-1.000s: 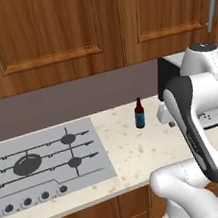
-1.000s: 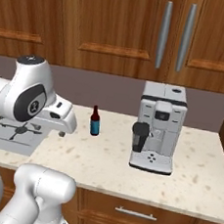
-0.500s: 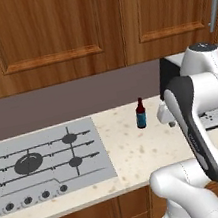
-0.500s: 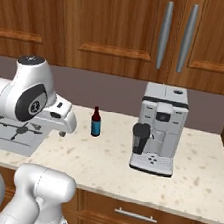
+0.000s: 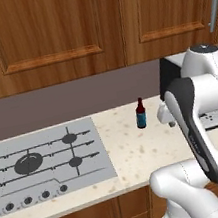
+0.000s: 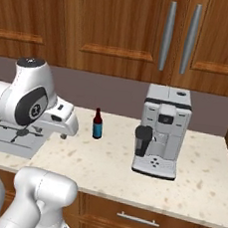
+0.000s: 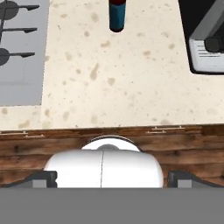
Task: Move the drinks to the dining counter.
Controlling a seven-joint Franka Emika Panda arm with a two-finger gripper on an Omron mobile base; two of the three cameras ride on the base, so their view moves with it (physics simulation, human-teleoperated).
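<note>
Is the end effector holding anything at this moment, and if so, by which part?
Nothing is held. The end effector is open, and the short dark-red bottle stands alone on the counter, apart from it.

A kitchen: stovetop (image 5: 39, 161), coffee machine (image 6: 161, 134), wooden cabinets (image 5: 57, 34), stone counter (image 6: 105, 165).

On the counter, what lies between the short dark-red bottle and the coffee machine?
Nothing: in the right base view the short dark-red bottle and the coffee machine are parted by bare speckled counter. The hand view shows the same bare stretch.
</note>
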